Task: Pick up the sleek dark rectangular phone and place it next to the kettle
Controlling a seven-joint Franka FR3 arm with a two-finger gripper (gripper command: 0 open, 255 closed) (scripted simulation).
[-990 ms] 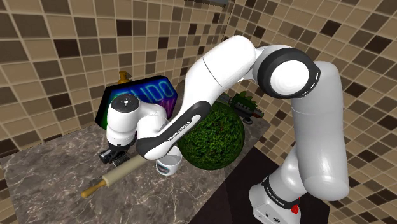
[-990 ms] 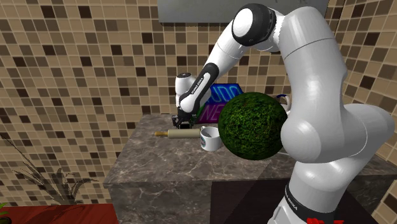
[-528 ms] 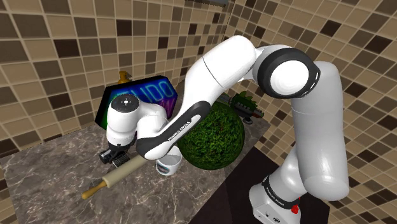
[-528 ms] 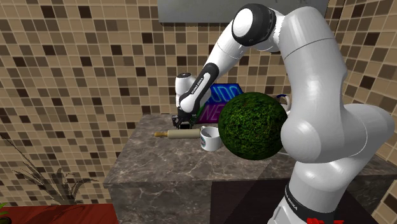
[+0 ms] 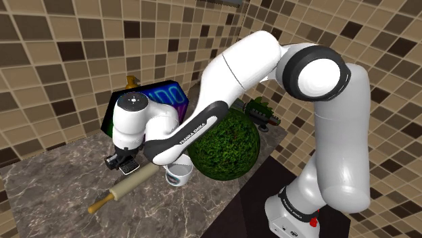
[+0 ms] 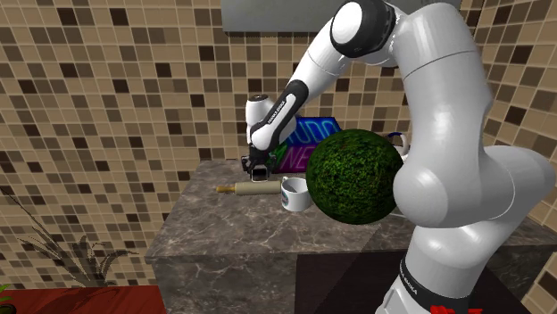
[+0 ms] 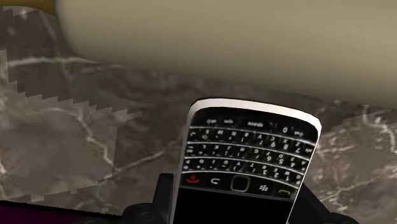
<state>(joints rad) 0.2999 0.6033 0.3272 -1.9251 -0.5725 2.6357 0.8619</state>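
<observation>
Black keys and a pale rim mark the phone (image 7: 248, 159). It sits between the two fingers (image 7: 143, 213) of the claw (image 7: 232, 213). The fingers press on its long sides, so the claw is clenched around the phone. The keyboard end points away from the hand, toward a beige rolling pin (image 7: 222, 44) that lies across the marble worktop (image 7: 76, 146) just beyond it. From the wrist view I cannot tell whether the phone touches the marble.

In the shoulder view the claw (image 5: 122, 162) hangs just over the rolling pin (image 5: 128, 184), on the part of the worktop (image 5: 47, 189) nearer to its back edge. The pin lies slanted, with one handle pointing toward the front edge. A white mug (image 5: 178, 177) stands just beside the pin's other end. A big green ball (image 5: 226, 145) is close behind the mug and is partly hidden by the arm (image 5: 237, 67). At the back edge a dark sign (image 5: 159, 98) with glowing blue letters stands by the tiled wall (image 5: 61, 61).

In the second exterior view the claw (image 6: 257, 171) is near the far left corner of the worktop (image 6: 232, 227), just above the rolling pin (image 6: 243, 188). The mug (image 6: 295, 194) stands at the pin's right end, and the ball (image 6: 355, 176) covers the mug's right side. The sign (image 6: 310, 136) glows behind them. A plant (image 6: 71, 254) with thin leaves stands low, beyond the worktop's left edge.
</observation>
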